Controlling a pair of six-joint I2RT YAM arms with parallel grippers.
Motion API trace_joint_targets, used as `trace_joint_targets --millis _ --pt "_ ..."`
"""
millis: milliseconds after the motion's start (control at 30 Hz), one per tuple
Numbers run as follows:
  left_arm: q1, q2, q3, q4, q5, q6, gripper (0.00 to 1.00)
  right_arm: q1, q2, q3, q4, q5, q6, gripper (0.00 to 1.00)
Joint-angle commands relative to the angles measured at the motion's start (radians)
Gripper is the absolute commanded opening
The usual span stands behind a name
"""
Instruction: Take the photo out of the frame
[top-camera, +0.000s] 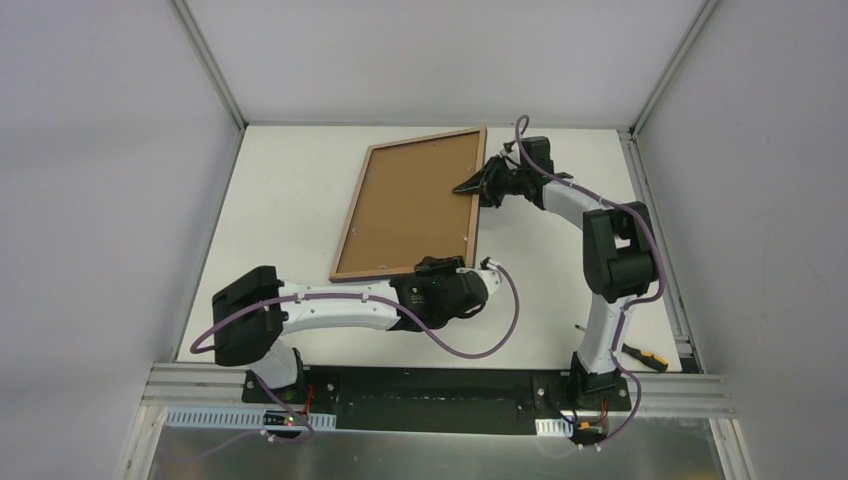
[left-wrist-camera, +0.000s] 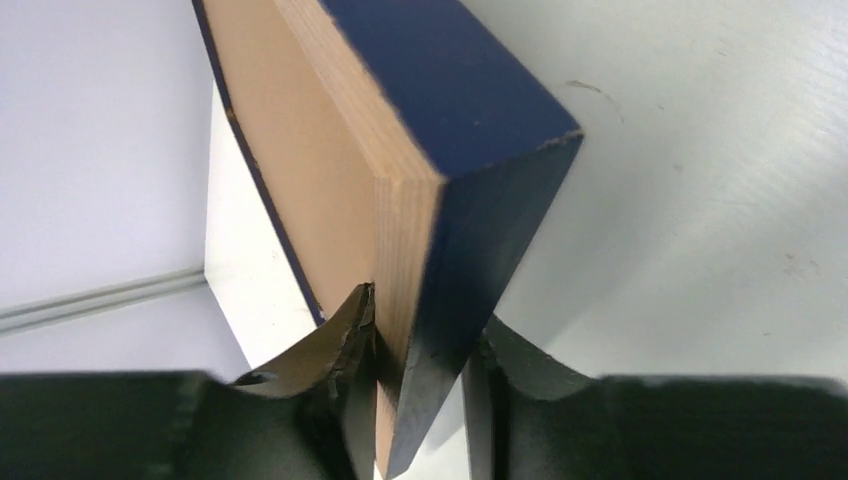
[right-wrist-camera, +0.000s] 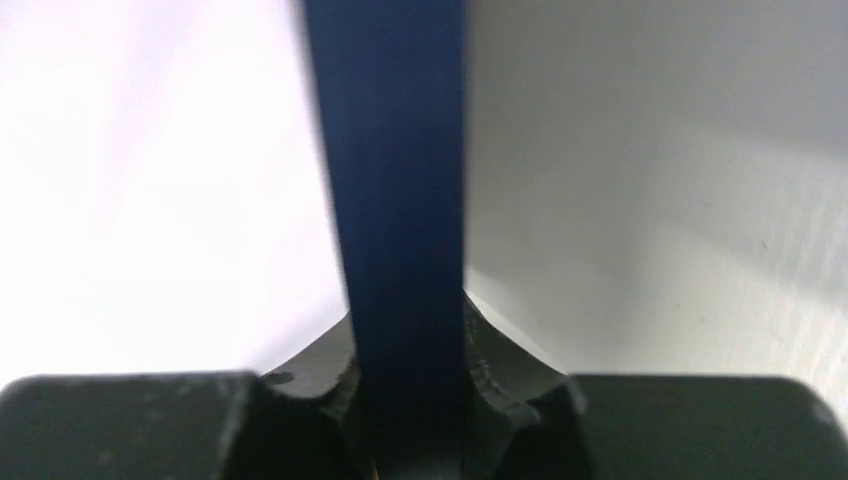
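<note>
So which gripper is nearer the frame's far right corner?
Right. Right gripper clamps the frame on its right edge toward that corner; left gripper clamps its near right corner.

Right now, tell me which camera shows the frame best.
Top external: it shows the whole frame, back facing up, with the left gripper at its near right corner and the right gripper on its right edge. The left wrist view shows only one corner; the right wrist view only a blue edge strip.
</note>
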Motion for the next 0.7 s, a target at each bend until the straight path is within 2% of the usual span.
trace_joint_targets --millis 0,33,100,200,267,533,667 --pt "-0.009 -0.063 0.017 -0.024 0.114 -0.203 0.35 0.004 -0.067 -0.031 -0.024 -0.003 0.152 0.06" --pt "-0.009 -0.072 0.020 -0.033 0.126 -0.222 0.43 0.004 -0.076 -0.035 -0.029 0.000 0.147 0.00" --pt "-0.009 -0.099 0.031 -0.069 0.159 -0.274 0.53 0.004 -0.089 -0.042 -0.042 0.006 0.132 0.00" --pt "-0.009 -0.151 0.056 -0.151 0.266 -0.350 0.85 0.002 -0.109 -0.040 -0.105 0.029 0.080 0.00" --pt "-0.010 -0.198 0.072 -0.200 0.350 -0.427 0.99 -0.004 -0.123 -0.037 -0.147 0.039 0.043 0.00" --pt "-0.009 -0.370 0.129 -0.329 0.706 -0.599 0.99 -0.076 -0.166 -0.022 -0.321 0.061 -0.077 0.00" --pt "-0.009 -0.414 0.185 -0.357 0.817 -0.679 0.98 -0.119 -0.194 -0.009 -0.411 0.080 -0.140 0.00"
